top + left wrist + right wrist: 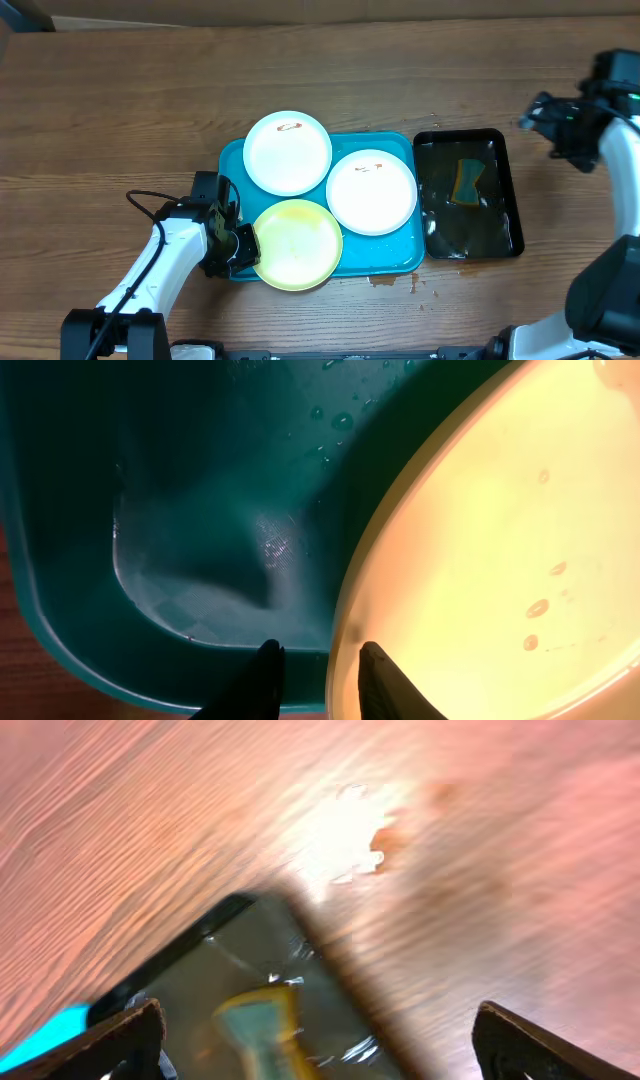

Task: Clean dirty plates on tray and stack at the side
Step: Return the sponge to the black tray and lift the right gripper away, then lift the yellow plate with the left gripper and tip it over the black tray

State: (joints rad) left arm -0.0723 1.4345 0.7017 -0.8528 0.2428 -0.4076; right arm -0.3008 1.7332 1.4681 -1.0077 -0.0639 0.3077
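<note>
Left pincer (318,660) narrowly parted astride the rim of the yellow-green plate (296,243), near-left on the turquoise tray (380,262); right pincer (315,1045) wide, far right above the tabletop (120,110). Wet rim, risking a slip on lifting. Two white plates (288,152) smeared.

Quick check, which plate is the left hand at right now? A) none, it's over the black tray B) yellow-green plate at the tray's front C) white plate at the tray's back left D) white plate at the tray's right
B: overhead, the left hand sits at the left rim of the yellow-green plate on the turquoise tray, and the left wrist view shows that plate's edge between its fingertips.
</note>
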